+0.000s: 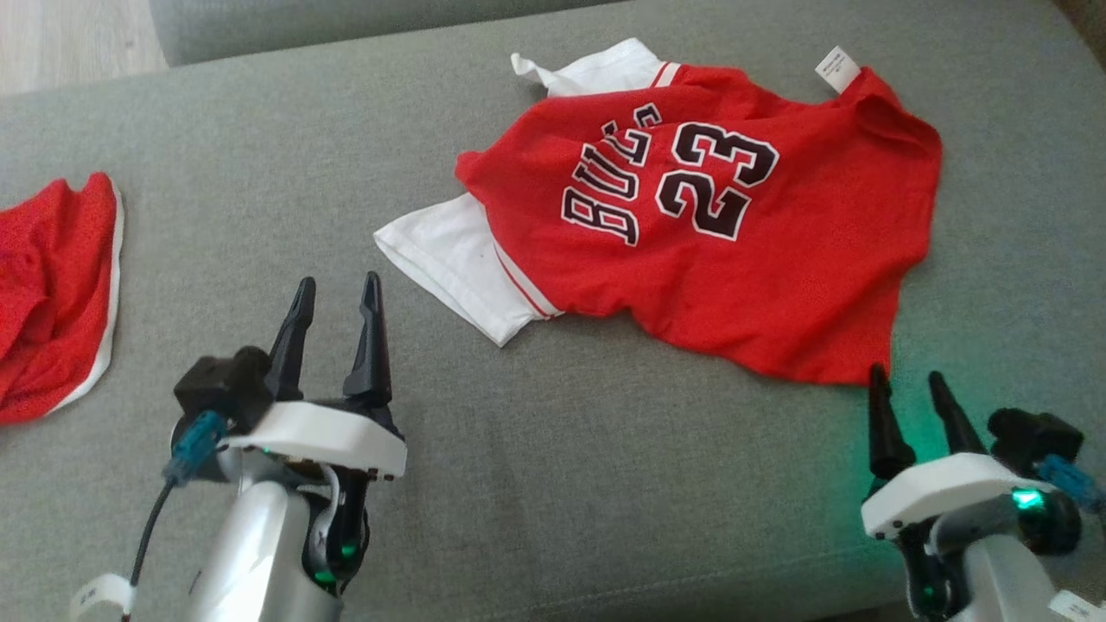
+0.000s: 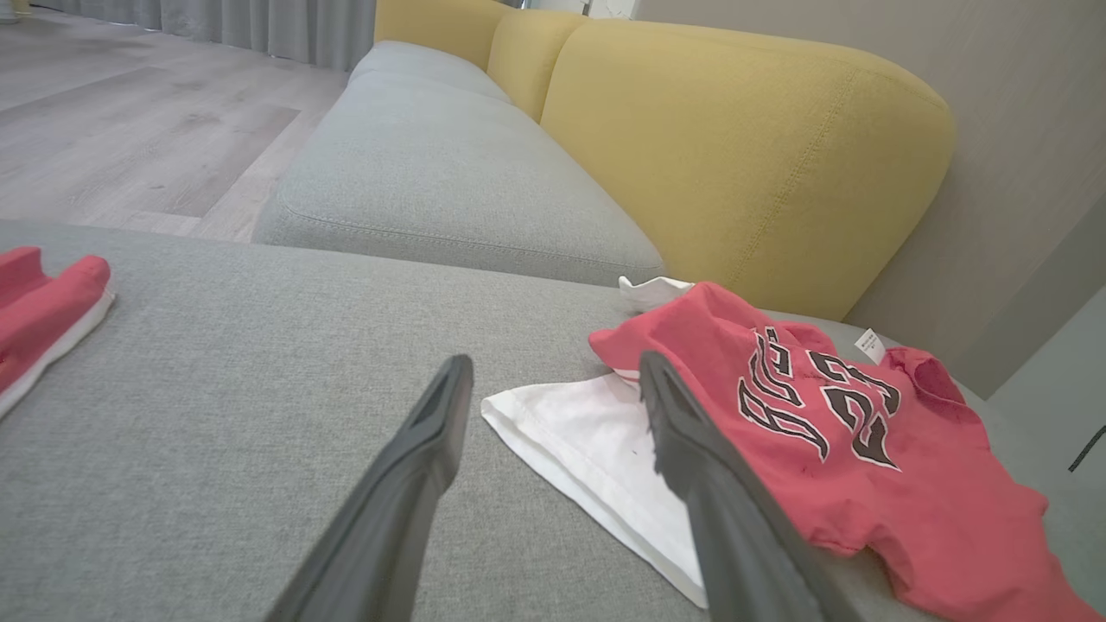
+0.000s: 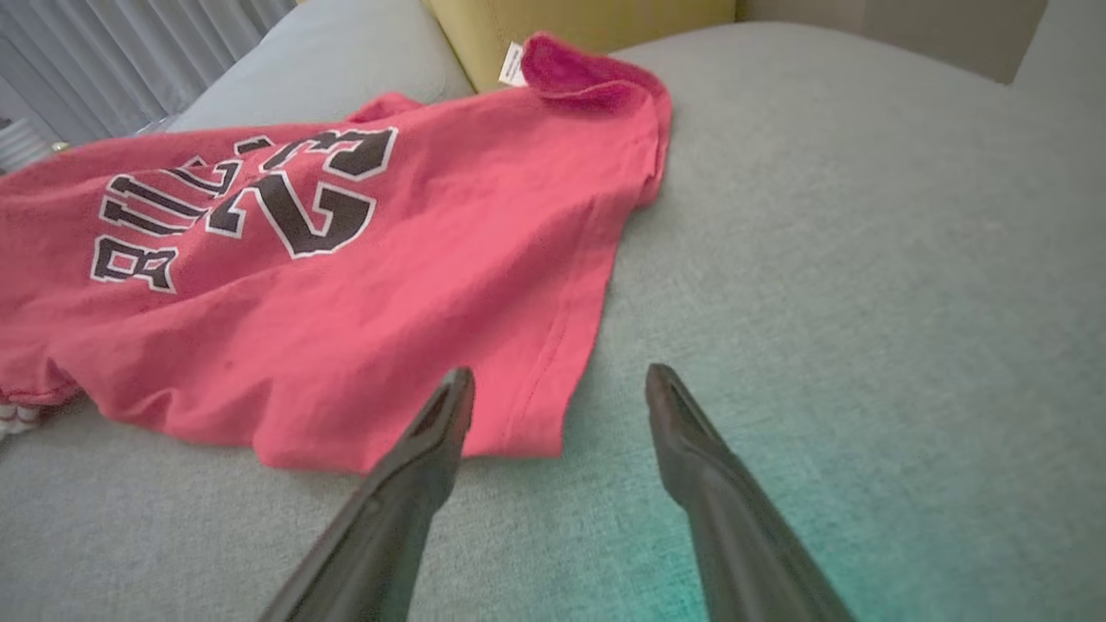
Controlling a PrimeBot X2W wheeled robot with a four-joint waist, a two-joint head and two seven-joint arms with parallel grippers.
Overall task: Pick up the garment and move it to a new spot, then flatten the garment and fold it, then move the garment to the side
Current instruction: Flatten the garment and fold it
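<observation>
Both jaws released, empty. Garment (image 1: 734,259) lies sideways just ahead, right jaws basically at its hem corner.

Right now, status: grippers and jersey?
Left gripper open, short of white sleeve. Right gripper open at hem corner. Red jersey rumpled on grey cushion. Second red garment apart, far left.

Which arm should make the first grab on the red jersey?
Right. The right gripper, open, sits at the near hem corner of the red jersey, while the left gripper, also open, has bare grey cushion between it and the white sleeve.
</observation>
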